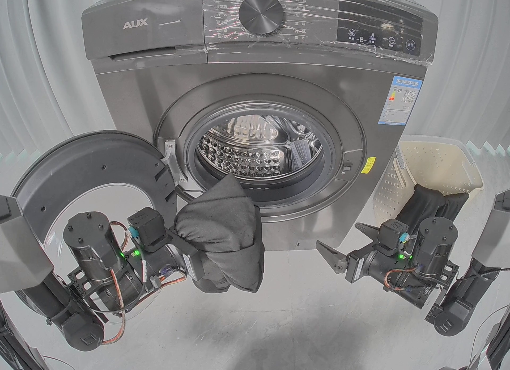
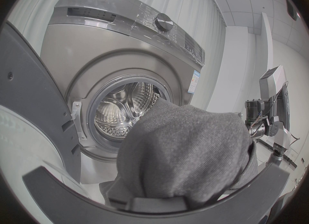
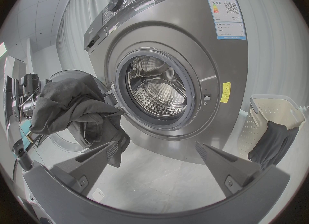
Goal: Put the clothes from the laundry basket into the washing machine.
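Left claw pinches a dark-grey knit garment just before the open drum of the grey metal washing machine. It looks soft, light and floppy, best gripped at a bunched fold. Right claw is spread, empty.

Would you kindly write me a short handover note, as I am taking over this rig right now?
Left tool: carries a grey garment draped over it, right at the washing machine opening.
Right tool: open, empty, low between the machine and the laundry basket.
Door: swung fully open.
Done: one garment out of the basket; the drum looks empty.
Left: push this garment in, then fetch the dark clothes hanging over the basket's edge.
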